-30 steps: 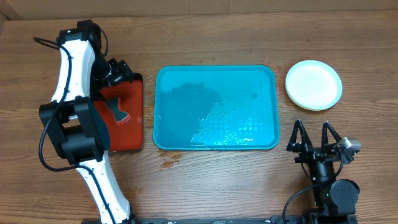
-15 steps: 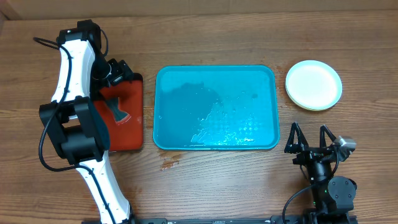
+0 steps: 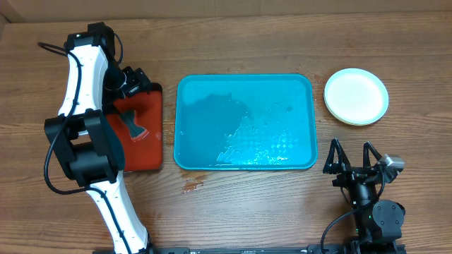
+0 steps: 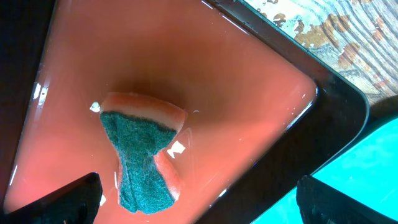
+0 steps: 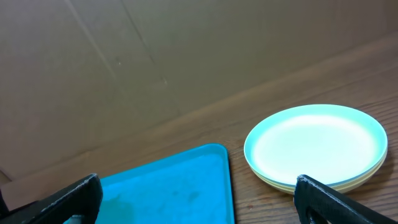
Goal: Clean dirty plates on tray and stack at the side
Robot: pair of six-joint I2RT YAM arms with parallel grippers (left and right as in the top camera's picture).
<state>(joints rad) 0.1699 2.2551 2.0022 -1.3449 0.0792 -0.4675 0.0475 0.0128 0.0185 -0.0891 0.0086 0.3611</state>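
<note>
The plates (image 3: 356,96) sit in one stack on the table to the right of the turquoise tray (image 3: 245,121), the pale mint-white one on top; the stack also shows in the right wrist view (image 5: 316,146). The tray holds no plates and looks wet. My right gripper (image 3: 354,161) is open and empty, low near the table's front, below the stack. My left gripper (image 3: 133,79) is open and empty over the small red tray (image 3: 138,134). A green-and-pink sponge (image 4: 144,151) lies loose on that red tray, between my fingers and not gripped.
The red black-rimmed tray (image 4: 249,99) lies left of the turquoise tray's corner (image 4: 379,149). Wet spots mark the wood (image 3: 192,187) in front of the turquoise tray. A cardboard wall (image 5: 186,56) stands behind the table.
My right gripper has drawn back a little toward the front edge of the table. The left arm, sponge and plates have not moved.
</note>
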